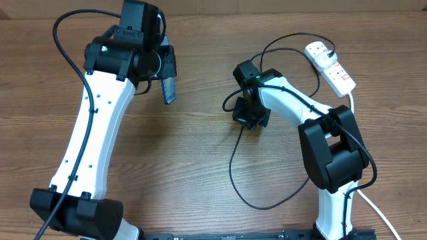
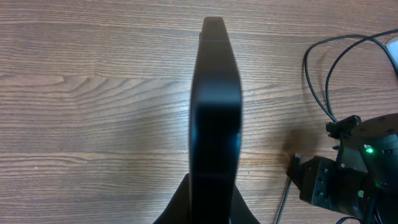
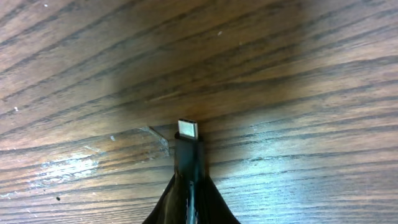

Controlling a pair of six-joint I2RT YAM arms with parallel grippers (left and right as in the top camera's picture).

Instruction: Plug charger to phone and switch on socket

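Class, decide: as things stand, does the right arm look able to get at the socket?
Probably yes: the socket lies near the right gripper, with only loops of the charger cable between, though that gripper is shut on the connector.

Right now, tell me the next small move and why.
Probably lift the right gripper, shut on the charger connector low at the table, and carry it toward the phone, which the left gripper holds edge-on; the two are apart.
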